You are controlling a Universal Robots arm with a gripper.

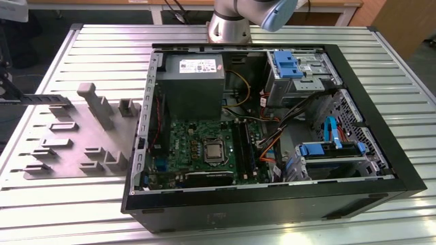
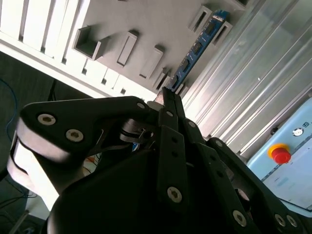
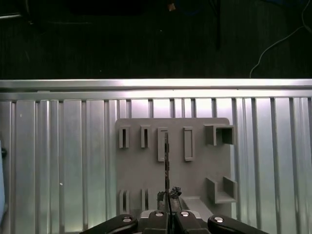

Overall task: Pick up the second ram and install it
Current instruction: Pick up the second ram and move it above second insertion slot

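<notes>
Second ram (image 2: 197, 46) is held in the air above the edge of the grey fixture plate (image 1: 73, 137), at the exterior view's left, well apart from the open computer case (image 1: 272, 199). The gripper (image 2: 167, 95) looks pinched shut on the stick's near end, so I'd call the pick-up done. Installing it calls for carrying it over to the computer first.

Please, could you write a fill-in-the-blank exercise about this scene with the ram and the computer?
1. The tool grips the second ram, whose circuit board is ____ in colour.
2. The grey fixture plate lies to the exterior view's ____ of the computer case.
3. The case's side is ____, so the motherboard is visible.
Missing words: blue; left; open.
</notes>
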